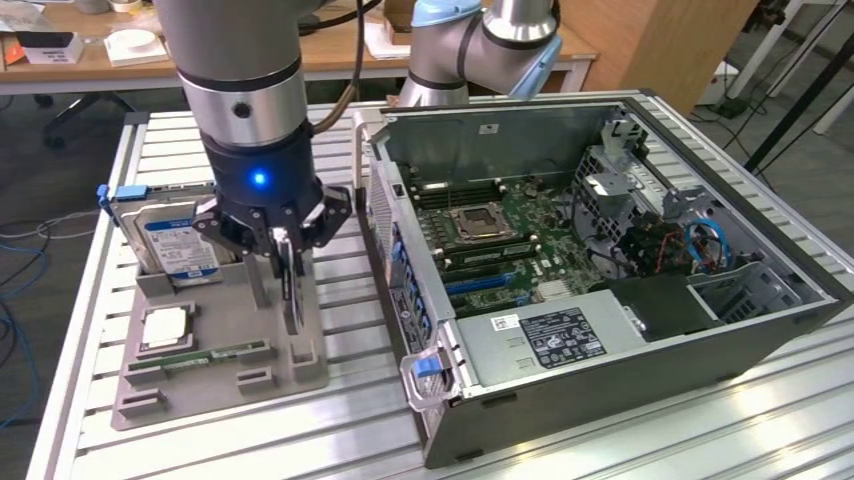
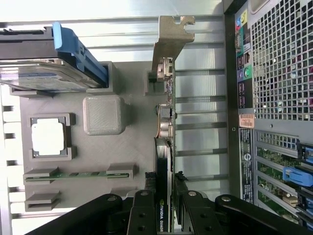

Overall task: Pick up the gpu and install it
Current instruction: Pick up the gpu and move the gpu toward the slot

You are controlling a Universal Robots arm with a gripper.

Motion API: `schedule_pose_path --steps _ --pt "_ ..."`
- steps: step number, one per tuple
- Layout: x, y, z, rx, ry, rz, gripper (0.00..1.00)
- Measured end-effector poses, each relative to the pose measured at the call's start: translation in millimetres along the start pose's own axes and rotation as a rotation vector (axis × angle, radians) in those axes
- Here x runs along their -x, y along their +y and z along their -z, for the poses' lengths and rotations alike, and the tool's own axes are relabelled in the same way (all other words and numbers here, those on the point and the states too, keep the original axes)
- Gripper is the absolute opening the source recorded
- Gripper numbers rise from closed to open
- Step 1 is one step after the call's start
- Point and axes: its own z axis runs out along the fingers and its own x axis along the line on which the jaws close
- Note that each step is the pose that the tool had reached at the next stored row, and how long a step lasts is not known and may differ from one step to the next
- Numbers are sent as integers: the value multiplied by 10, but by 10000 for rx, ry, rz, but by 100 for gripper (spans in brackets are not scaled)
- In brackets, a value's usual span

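The gpu [image 1: 290, 292] is a thin dark card held on edge above the grey holder [image 1: 220, 385], at the exterior view's left of the computer case. My gripper [image 1: 282, 240] sits straight above it, its black fingers [image 2: 188, 205] pressed against both faces of the card's near end. In the wrist view the gpu [image 2: 164, 147] runs away from my gripper [image 2: 165, 198] to its silvery bracket [image 2: 169, 41] at the far end. The card's lower edge is clear of the grey holder [image 2: 132, 147].
The holder carries a hard drive [image 1: 180, 240] with a blue label, a square processor [image 1: 163, 327] and a green memory stick [image 1: 214, 355]. The open computer case [image 1: 587, 260] lies on its side close by, motherboard exposed. A second arm's base [image 1: 461, 50] stands behind it.
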Motion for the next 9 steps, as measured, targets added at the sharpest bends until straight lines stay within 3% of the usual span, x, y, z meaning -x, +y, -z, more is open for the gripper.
schedule_pose_path --steps 9 --pt "2 4 80 4 -2 0 26"
